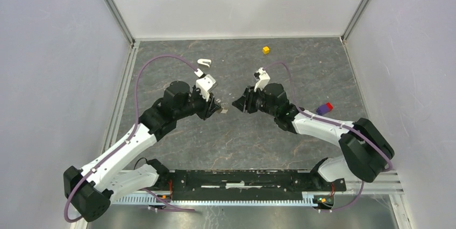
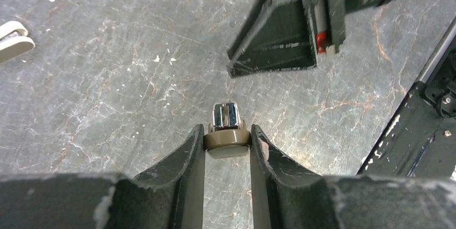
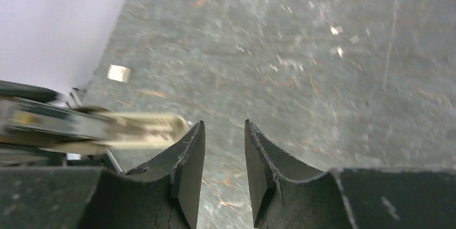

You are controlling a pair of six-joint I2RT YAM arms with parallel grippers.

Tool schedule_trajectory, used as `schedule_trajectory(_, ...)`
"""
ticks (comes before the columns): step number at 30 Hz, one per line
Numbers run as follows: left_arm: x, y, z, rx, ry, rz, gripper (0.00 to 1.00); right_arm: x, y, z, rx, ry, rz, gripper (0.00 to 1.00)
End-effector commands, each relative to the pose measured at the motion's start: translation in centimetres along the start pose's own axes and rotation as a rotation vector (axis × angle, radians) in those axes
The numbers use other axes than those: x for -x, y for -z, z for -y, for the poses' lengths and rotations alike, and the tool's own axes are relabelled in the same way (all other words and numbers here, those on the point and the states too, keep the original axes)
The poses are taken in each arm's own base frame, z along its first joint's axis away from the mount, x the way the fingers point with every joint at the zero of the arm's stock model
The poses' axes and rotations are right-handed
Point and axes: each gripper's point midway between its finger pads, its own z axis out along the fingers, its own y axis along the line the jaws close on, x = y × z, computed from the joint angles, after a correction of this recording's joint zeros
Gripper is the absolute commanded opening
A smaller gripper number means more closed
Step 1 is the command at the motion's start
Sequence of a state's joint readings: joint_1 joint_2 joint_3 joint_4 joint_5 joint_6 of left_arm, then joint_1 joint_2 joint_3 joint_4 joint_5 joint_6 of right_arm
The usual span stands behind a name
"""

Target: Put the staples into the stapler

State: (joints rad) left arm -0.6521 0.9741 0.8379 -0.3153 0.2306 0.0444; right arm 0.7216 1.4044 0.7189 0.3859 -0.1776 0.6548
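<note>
My left gripper [image 2: 227,137] is shut on the small grey-brown stapler [image 2: 226,142], held above the table. A shiny silvery metal part of the stapler sticks out at its far end. In the top view this left gripper [image 1: 219,109] faces my right gripper [image 1: 236,103] across a small gap. The right gripper [image 3: 224,127] is open with nothing between its fingers, and the stapler [image 3: 145,130] lies blurred just left of its left fingertip. Another, white object [image 1: 204,62] lies apart on the far table, seen at the left edge.
A yellow cube [image 1: 265,50] sits near the back wall. A purple and red block [image 1: 324,107] lies beside the right arm. A small pale square bit [image 3: 119,73] rests on the dark table [image 1: 236,143] near the wall. The black base rail [image 1: 242,178] runs along the near edge.
</note>
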Motion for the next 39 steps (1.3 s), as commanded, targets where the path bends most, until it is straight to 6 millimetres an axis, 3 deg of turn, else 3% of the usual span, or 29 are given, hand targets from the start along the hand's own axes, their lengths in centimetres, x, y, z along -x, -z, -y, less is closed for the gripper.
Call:
schedule_trajectory(1,3.3,0.8,-0.3,0.024,-0.05,0.117,0.02,-2.6,0.1,2.4,-0.056,-0.022,-0.056,0.39)
schedule_trajectory(4,3.4,0.9,-0.3,0.025,-0.038,0.125,0.02,-3.3,0.0,2.5,-0.036,-0.016,-0.075,0.4)
schedule_trajectory(8,3.4,1.2,0.7,-0.026,-0.038,0.131,0.02,-2.1,0.7,1.3,0.116,0.068,-0.058,0.47)
schedule_trajectory(14,2.6,2.5,3.7,-0.18,-0.053,0.148,0.02,1.7,5.1,-1.9,0.322,0.43,0.11,0.63)
schedule_trajectory(17,2.9,3.2,5.4,-0.269,-0.05,0.197,0.02,2.4,8.4,-5.2,0.483,0.607,0.235,0.76)
schedule_trajectory(22,3.6,4.3,8.5,-0.453,-0.05,0.245,0.02,2.5,11.9,-9.0,0.668,0.701,0.333,0.83)
schedule_trajectory(28,4.5,4.9,9.9,-0.55,-0.058,0.276,0.02,1.1,12.4,-11.9,0.788,0.729,0.303,0.79)
schedule_trajectory(34,4.9,5.1,10.5,-0.589,-0.062,0.286,0.02,0.3,11.5,-14.0,0.831,0.75,0.256,0.75)
schedule_trajectory(39,4.8,5.5,10.9,-0.612,-0.096,0.301,0.02,0.0,9.6,-13.6,0.778,0.744,0.207,0.67)
